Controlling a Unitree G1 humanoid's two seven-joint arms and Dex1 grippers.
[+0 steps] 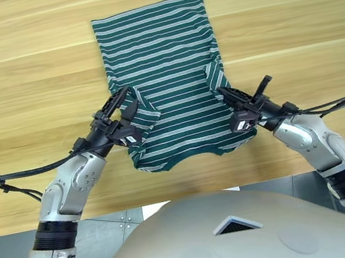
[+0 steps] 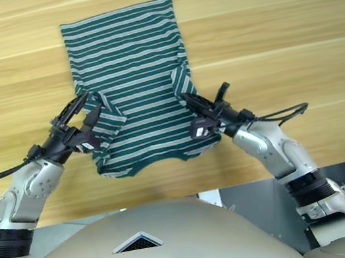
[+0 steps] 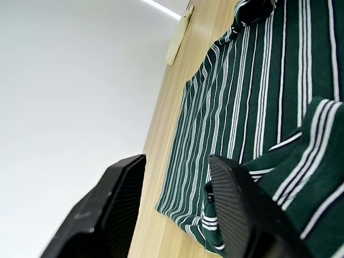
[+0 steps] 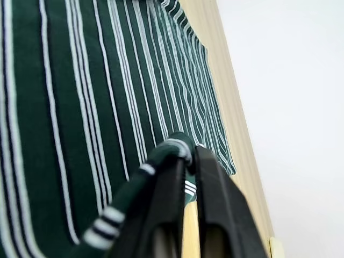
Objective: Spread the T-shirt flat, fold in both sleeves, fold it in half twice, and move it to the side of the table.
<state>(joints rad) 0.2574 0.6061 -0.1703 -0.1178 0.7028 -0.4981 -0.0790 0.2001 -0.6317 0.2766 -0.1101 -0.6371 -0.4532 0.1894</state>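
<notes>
The dark green, white-striped T-shirt (image 1: 164, 63) lies on the bench (image 1: 295, 27) with both sleeves folded inward. It lies between the two end effectors and stretches away beyond them. The right end effector (image 1: 221, 91) pinches its right edge; the left end effector (image 1: 128, 98) is spread just beside the left sleeve.

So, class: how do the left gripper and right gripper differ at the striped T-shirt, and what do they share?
The left gripper is open, jaws apart, holding nothing; the right gripper is shut on a fold of the T-shirt. The left gripper is at the shirt's left sleeve, the right gripper at its right. Both are black, two-fingered.
</notes>
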